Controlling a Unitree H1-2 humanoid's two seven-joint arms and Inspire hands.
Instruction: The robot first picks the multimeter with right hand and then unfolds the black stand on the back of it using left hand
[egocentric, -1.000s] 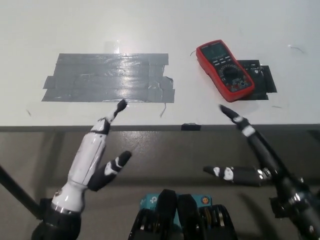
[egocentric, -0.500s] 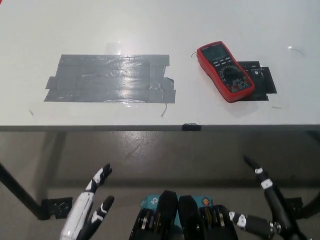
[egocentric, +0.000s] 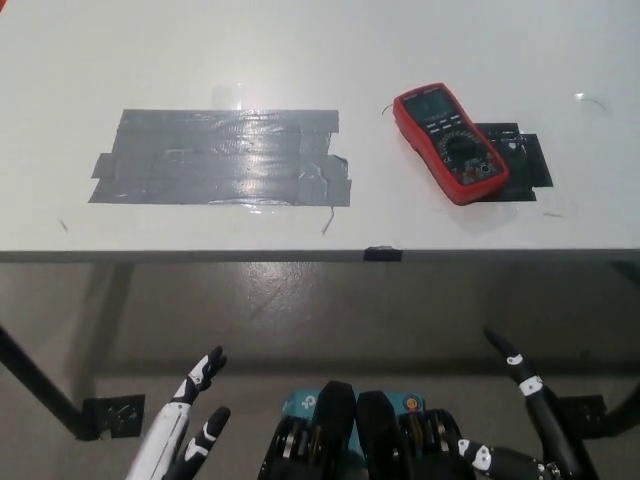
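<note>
The red multimeter (egocentric: 447, 143) lies face up on the white desk (egocentric: 300, 50), toward the right side of the desktop and set at an angle, its display end pointing up and left and its dial end down and right. Its grey screen sits at the upper end, the round selector dial and a black panel fill the lower half. The lower right part of the meter rests on a patch of black tape (egocentric: 520, 160) stuck to the desk, which shows out past the meter's right edge. Nothing touches the meter.

To the left of it, well apart, a broad patch of overlapping grey duct tape strips (egocentric: 222, 157) is stuck flat on the desk, shiny under the light, with ragged ends at its left and right. A small black tab (egocentric: 382, 254) sits on the desk's front edge, below and between the tape patch and the meter.

Below the desk edge is the grey floor. The white left robot hand (egocentric: 185, 435) is low at the bottom left, under the level of the desk, fingers spread apart and holding nothing. The black right robot hand (egocentric: 520, 415) is low at the bottom right, also beneath the desk edge, fingers splayed and empty, far from the multimeter.
</note>
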